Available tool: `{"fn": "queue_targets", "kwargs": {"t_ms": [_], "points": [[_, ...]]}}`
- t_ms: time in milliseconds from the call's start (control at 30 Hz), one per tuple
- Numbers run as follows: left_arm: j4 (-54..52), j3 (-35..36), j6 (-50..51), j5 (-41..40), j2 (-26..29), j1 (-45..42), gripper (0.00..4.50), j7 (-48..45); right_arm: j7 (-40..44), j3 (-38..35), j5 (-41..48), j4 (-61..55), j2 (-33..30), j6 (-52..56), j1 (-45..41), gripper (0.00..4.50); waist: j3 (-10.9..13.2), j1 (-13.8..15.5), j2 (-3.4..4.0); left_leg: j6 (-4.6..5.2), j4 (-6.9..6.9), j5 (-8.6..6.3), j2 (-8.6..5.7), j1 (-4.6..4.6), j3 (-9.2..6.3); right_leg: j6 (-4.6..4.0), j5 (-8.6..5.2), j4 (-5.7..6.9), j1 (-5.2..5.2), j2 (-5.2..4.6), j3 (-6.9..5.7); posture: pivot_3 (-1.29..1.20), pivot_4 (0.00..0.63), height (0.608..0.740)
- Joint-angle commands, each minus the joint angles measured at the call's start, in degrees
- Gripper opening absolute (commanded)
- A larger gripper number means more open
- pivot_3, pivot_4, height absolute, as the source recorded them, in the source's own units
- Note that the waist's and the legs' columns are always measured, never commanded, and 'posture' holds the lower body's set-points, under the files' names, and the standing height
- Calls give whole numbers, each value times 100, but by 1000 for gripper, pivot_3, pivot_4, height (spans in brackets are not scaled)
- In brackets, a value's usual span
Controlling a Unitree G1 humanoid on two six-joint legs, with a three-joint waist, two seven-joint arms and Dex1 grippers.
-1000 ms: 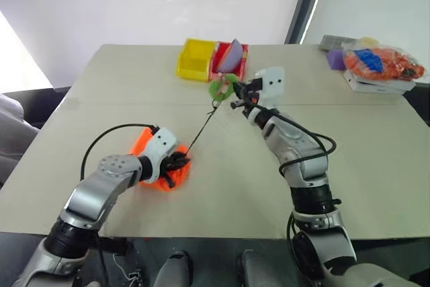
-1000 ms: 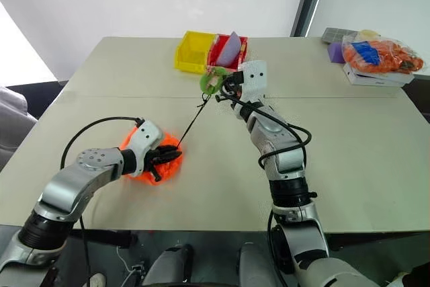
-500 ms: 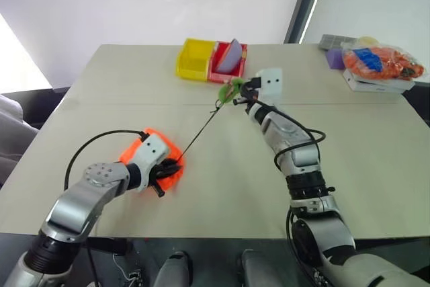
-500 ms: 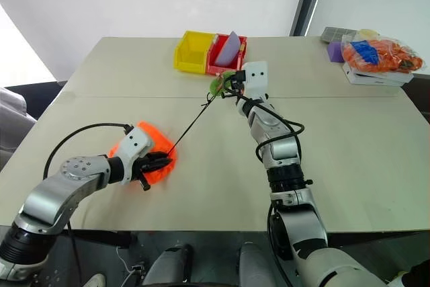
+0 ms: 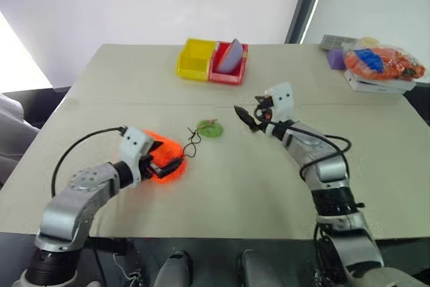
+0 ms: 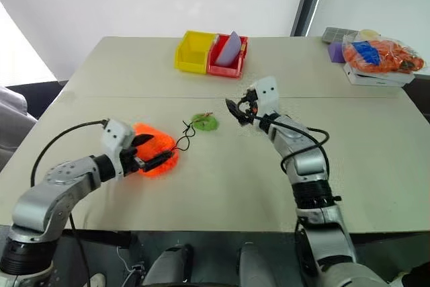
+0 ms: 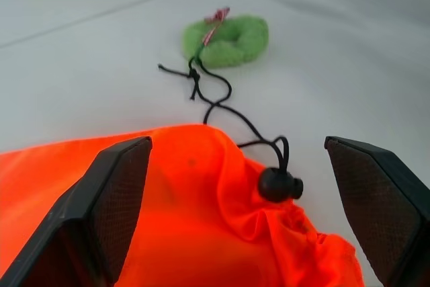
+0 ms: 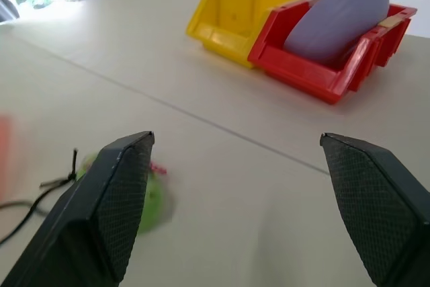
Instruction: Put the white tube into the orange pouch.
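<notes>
My two head views look forward and down from above my arms over the beige table (image 5: pixel 376 166), taking in the whole top from the near edge to the far edge by the wall; the right eye sits slightly aside of the left, so both share nearly the same scene. My left wrist view looks low along my left gripper (image 7: pixel 248 193), very close over the orange pouch (image 7: pixel 168 226), facing the green tag (image 7: pixel 228 39) just beyond. My right wrist view looks low across the table past my right gripper (image 8: pixel 242 199) toward the yellow bin (image 8: pixel 245 15) and red bin (image 8: pixel 322 65); it shares the green tag with the left wrist view.
</notes>
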Motion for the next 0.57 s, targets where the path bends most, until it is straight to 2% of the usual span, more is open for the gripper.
{"fn": "queue_targets", "kwargs": {"t_ms": [33, 233, 333, 433, 567], "points": [[-26, 758, -316, -267, -1, 43, 4424, 52, 452, -339, 265, -554, -331, -264, 377, 4108, 0, 12, -2, 0, 0, 0, 0, 0, -1, 0, 0, 0, 0, 0, 0, 0, 150, 724], [540, 1573, -776, -197, 225, 740, 4424, -94, 1095, -576, 445, -961, -983, -362, 1504, 4108, 0, 7, -3, -1, 1, -1, 0, 3, 5, -1, -1, -10, 7, -6, 0, 0, 150, 724], [863, 1860, -1195, -93, 203, 1355, 4424, -207, 1354, -640, 497, -1003, -1166, -520, 1953, 4108, 1, 0, -5, -2, 3, -2, -1, 3, 10, -2, -2, -11, 6, -15, 1, 0, 150, 724], [937, 1815, -1418, -68, 181, 1637, 4424, -265, 1371, -576, 419, -913, -1137, -654, 2040, 4108, 6, 16, -15, -5, 4, -5, 0, 2, 10, -3, -3, -16, -12, -33, 0, 0, 150, 724], [910, 1770, -1495, -212, 125, 1597, 4424, -261, 1318, -520, 398, -846, -1018, -717, 1990, 4108, 8, 69, -32, -23, 9, -15, 1, -5, 12, -6, -1, -28, -25, -50, -2, 0, 150, 724]]}}
